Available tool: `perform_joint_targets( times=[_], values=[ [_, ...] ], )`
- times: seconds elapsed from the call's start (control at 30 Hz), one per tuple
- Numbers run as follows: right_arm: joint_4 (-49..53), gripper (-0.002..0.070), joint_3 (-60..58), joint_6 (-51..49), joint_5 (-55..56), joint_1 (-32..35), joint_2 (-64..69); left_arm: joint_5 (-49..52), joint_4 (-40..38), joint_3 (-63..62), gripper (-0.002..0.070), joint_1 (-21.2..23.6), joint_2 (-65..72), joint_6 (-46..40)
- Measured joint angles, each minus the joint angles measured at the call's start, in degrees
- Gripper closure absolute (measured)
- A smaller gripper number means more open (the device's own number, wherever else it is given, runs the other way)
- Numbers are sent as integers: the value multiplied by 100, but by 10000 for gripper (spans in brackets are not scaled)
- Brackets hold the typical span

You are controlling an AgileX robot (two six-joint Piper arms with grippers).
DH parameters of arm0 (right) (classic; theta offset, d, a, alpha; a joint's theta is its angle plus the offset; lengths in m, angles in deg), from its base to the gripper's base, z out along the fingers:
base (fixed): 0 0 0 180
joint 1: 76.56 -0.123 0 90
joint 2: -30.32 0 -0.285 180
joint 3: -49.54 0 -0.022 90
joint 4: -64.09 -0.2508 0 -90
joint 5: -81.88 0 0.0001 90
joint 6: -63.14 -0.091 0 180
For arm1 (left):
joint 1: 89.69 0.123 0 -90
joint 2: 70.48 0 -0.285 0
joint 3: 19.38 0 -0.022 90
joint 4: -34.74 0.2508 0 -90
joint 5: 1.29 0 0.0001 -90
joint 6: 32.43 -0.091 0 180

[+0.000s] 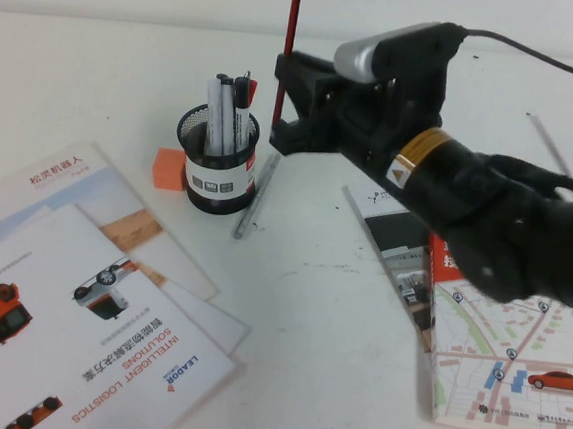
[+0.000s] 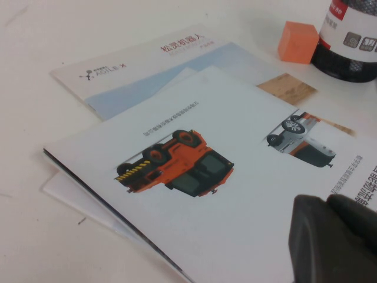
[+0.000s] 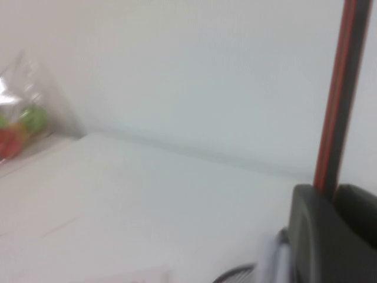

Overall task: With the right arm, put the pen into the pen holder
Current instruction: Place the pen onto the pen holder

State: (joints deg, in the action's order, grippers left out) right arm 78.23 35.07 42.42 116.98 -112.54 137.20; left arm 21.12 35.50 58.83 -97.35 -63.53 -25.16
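Observation:
My right gripper (image 1: 283, 96) is shut on the pen (image 1: 292, 19), a thin dark red stick held upright, its top running out of the high view. The pen holder (image 1: 216, 168), a black mesh cup with a white label band, stands just left of the gripper and holds white and black markers (image 1: 226, 104). The pen's lower end is beside the holder's right rim, not inside it. In the right wrist view the pen (image 3: 339, 100) rises from the gripper (image 3: 333, 191), with the holder's rim (image 3: 235, 274) below. My left gripper (image 2: 327, 206) is shut and empty over the brochures.
A silver-grey pen (image 1: 256, 197) lies against the holder's right side. An orange cube (image 1: 170, 169) sits left of the holder. Brochures (image 1: 79, 297) cover the front left, and a map booklet (image 1: 514, 365) lies at the front right. A bag (image 3: 23, 118) sits far off.

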Motion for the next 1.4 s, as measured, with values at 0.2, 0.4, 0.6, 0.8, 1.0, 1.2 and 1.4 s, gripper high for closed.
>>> perform_joint_targets(
  times=[0.2, 0.4, 0.6, 0.8, 1.0, 1.2, 1.4],
  values=[
    [-1935, 663, 403, 2480, 986, -348, 813, 0, 0, 0, 678, 0, 0, 0],
    [-2236, 663, 1209, 2882, 1024, -468, 1555, 0, 0, 0, 677, 0, 0, 0],
    [-2153, 663, 2086, 2897, 723, -468, 2244, 0, 0, 0, 677, 0, 0, 0],
    [-2131, 663, 2486, 2674, 493, -489, 2684, 0, 0, 0, 677, 0, 0, 0],
    [-2131, 617, 2510, 2497, 368, -489, 2841, 0, 0, 0, 678, 0, 0, 0],
    [-2318, 373, 2510, 2475, 330, -489, 2850, 0, 0, 0, 677, 0, 0, 0],
    [-2363, 328, 2292, 2378, -379, -516, 2378, 0, 0, 0, 677, 0, 0, 0]
  ],
)
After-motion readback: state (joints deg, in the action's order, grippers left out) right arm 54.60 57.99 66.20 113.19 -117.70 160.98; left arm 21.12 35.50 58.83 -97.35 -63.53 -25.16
